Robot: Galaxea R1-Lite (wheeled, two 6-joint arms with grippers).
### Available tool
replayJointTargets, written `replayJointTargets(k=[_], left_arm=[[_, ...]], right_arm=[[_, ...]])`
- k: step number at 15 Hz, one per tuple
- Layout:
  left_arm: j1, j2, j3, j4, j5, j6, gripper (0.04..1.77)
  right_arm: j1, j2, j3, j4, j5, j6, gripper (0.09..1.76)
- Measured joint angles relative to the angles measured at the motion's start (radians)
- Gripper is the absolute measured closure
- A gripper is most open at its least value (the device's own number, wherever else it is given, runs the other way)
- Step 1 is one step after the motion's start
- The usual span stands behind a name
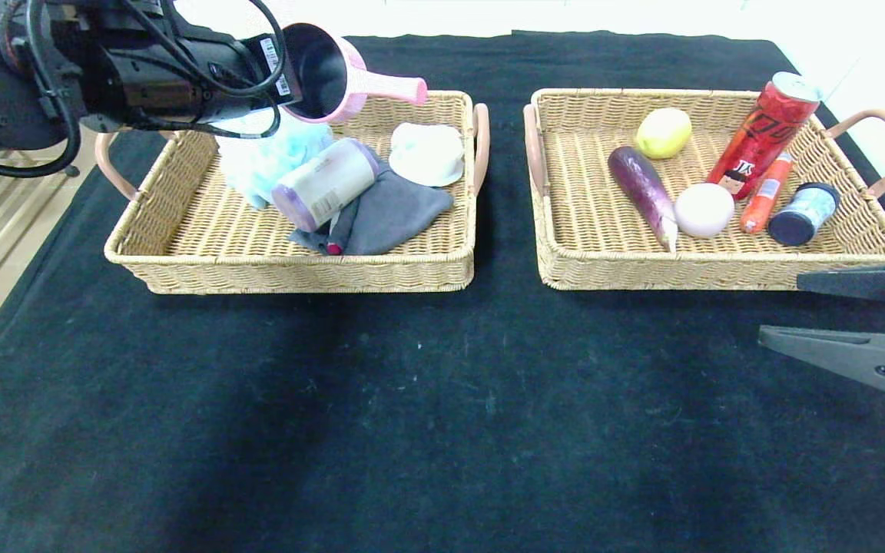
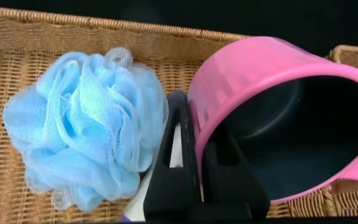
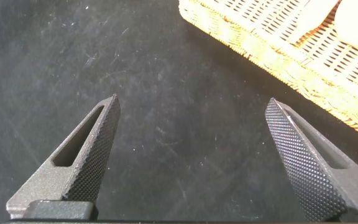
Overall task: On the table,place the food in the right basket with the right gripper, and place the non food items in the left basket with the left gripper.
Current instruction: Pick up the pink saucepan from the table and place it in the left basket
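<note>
My left gripper (image 1: 289, 86) is shut on the rim of the pink saucepan (image 1: 350, 77), holding it tilted above the back of the left basket (image 1: 204, 230). In the left wrist view the gripper (image 2: 197, 124) pinches the pan wall (image 2: 272, 81), one finger inside and one outside. Below it lie the blue pouf (image 1: 262, 165) (image 2: 86, 134) and the lilac bag roll (image 1: 325, 183). The right basket (image 1: 719, 265) holds the eggplant (image 1: 642, 184), the pink ball (image 1: 704, 209) and the leaning red can (image 1: 764, 130). My right gripper (image 1: 780, 307) (image 3: 192, 102) is open and empty over the black cloth (image 1: 412, 399), in front of that basket.
The left basket also holds a grey cloth (image 1: 396, 211) and a white round pad (image 1: 427, 153). The right basket also holds a yellow lemon (image 1: 663, 132), an orange tube (image 1: 765, 192) and a small dark-lidded jar (image 1: 802, 213). Its front wall (image 3: 278, 43) shows in the right wrist view.
</note>
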Motion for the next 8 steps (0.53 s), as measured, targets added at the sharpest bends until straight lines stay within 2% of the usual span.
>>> replayJointTargets(k=[8], left_arm=[[0.02,0.028,0.002,-0.049,-0.009,0.046,1.65]], right_arm=[[0.0,0.001,0.002,0.0,-0.001,-0.002,0.14]])
